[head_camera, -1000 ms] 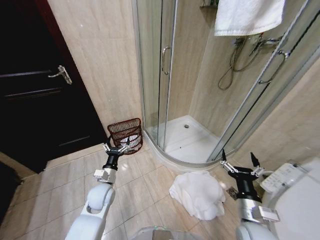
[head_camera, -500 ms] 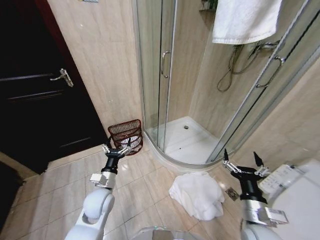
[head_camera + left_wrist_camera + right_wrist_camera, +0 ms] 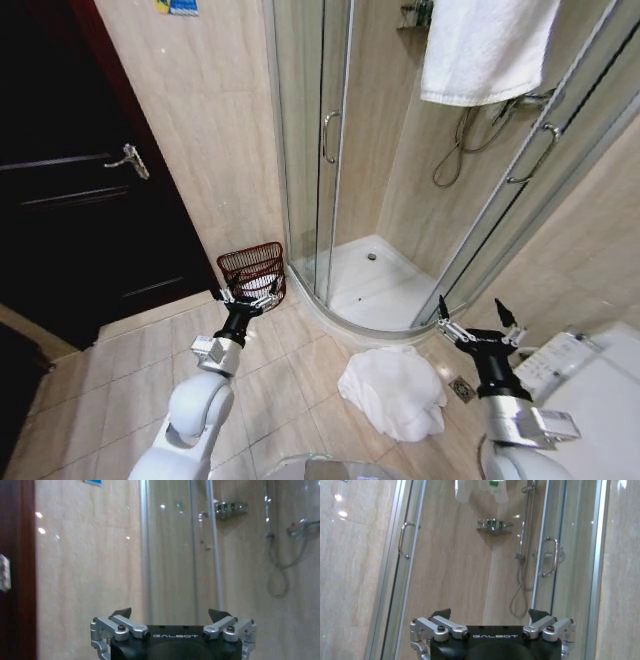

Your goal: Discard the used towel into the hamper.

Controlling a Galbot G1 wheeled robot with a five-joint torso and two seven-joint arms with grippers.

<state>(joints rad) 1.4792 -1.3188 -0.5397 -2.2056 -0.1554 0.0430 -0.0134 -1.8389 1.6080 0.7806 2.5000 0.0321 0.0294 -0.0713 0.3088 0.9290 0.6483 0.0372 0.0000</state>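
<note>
The used towel (image 3: 392,392) lies crumpled, white, on the tiled floor in front of the shower step. The hamper (image 3: 253,272), a small dark reddish-brown wicker basket, stands against the wall by the shower's edge with something white inside. My left gripper (image 3: 247,297) hovers open just in front of the hamper, nothing between its fingers (image 3: 121,612). My right gripper (image 3: 478,322) is raised open to the right of the towel and above it, also holding nothing. Seen from the wrists, the left gripper (image 3: 170,613) faces the wall and the right gripper (image 3: 490,613) faces the shower glass.
A curved glass shower enclosure (image 3: 335,150) fills the middle, with a clean white towel (image 3: 485,45) hanging over its top rail. A dark door (image 3: 80,190) is on the left. A white toilet (image 3: 590,395) sits at the lower right.
The camera has shifted a little, showing more of the hanging towel. My left gripper has edged right, closer to the hamper. The towel on the floor has not moved.
</note>
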